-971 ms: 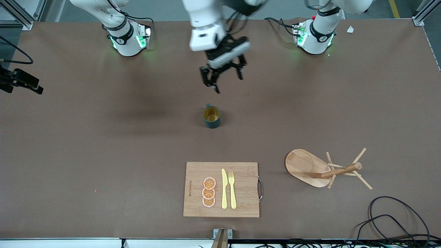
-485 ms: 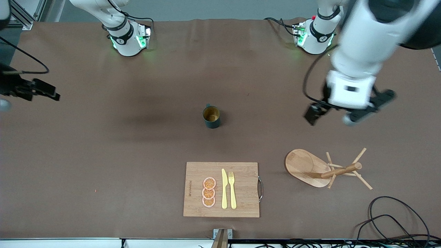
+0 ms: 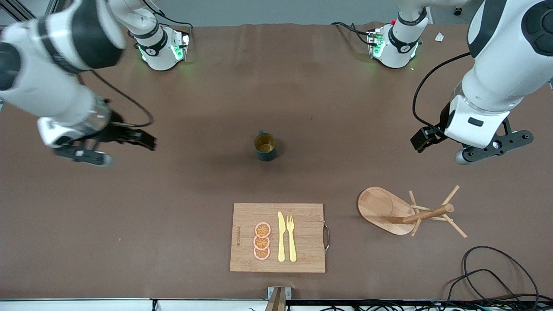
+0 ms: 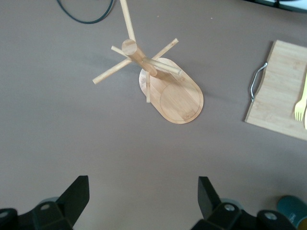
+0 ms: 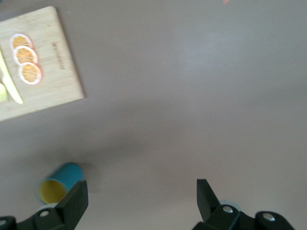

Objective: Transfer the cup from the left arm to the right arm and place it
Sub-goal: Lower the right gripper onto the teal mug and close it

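Note:
The cup [image 3: 265, 147], dark teal with a mustard-yellow inside, stands upright alone at the middle of the table. My left gripper [image 3: 492, 147] hangs open and empty over the left arm's end of the table, above the bare surface. In the left wrist view [image 4: 143, 194] its jaws stand wide apart, and the cup's rim [image 4: 292, 207] shows at the picture's edge. My right gripper [image 3: 84, 156] hangs open and empty over the right arm's end. In the right wrist view [image 5: 141, 196] the cup [image 5: 60, 182] shows beside one fingertip [image 5: 76, 199], lower down and apart from it.
A wooden cutting board [image 3: 246, 220] with three orange slices [image 3: 262, 241], a yellow knife and a fork lies nearer to the front camera than the cup. A wooden mug tree [image 3: 406, 211] stands toward the left arm's end. Black cables [image 3: 497, 268] lie at that corner.
My left arm has swung from over the table's middle, near the cup, out to its own end. My right arm has come in over its end of the table. The cup has not moved.

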Tool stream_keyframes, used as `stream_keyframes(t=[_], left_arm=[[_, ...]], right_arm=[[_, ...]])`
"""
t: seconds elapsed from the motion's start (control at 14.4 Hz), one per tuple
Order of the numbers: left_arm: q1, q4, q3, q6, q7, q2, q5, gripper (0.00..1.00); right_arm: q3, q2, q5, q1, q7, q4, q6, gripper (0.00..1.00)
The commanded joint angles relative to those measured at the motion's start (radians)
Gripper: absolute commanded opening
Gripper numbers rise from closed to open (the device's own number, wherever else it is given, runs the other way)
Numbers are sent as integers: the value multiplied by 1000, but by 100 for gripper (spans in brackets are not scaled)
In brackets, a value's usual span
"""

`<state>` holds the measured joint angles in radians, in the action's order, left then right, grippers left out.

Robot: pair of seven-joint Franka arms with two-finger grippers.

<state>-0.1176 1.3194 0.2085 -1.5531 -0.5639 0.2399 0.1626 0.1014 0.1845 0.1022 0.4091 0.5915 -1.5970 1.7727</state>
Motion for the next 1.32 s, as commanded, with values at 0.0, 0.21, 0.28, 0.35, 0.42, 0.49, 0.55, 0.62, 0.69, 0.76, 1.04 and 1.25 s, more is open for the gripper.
stream_keyframes(t=[0.0, 0.21, 0.28, 0.35, 0.42, 0.49, 0.55, 0.62, 0.69, 0.76, 1.04, 1.25], left_arm=[[22, 1, 8, 31, 55, -24, -11, 100], [39, 0, 8, 36, 107, -24, -26, 100], [48, -2, 8, 36, 126, -24, -29, 100], [56, -2, 8, 36, 163, -22, -34, 100], [68, -2, 8, 36, 203, -22, -37, 100], [91, -2, 8, 36, 238, -22, -37, 100], [108, -2, 8, 36, 274, -22, -40, 100], [128, -2, 8, 45, 323, -22, -49, 100], [137, -2, 8, 54, 352, -22, -49, 100], [138, -2, 8, 59, 369, -22, -48, 100], [161, 0, 14, 114, 381, -33, -48, 100], [153, 18, -8, 119, 392, -94, -60, 100]], right_arm=[[14, 87, 7, 167, 285, 2, 129, 100], [12, 205, 8, 305, 523, 3, 290, 100], [12, 243, 26, 341, 566, 5, 327, 100], [14, 281, 59, 370, 609, 8, 365, 100], [14, 320, 88, 394, 644, 21, 396, 100], [14, 360, 99, 419, 675, 38, 405, 100], [14, 403, 100, 436, 701, 67, 406, 100], [14, 446, 97, 444, 702, 101, 406, 100], [14, 464, 99, 447, 703, 115, 407, 100], [12, 484, 100, 450, 700, 115, 409, 100], [11, 523, 103, 459, 699, 115, 430, 97], [11, 527, 100, 462, 590, 109, 423, 46]])
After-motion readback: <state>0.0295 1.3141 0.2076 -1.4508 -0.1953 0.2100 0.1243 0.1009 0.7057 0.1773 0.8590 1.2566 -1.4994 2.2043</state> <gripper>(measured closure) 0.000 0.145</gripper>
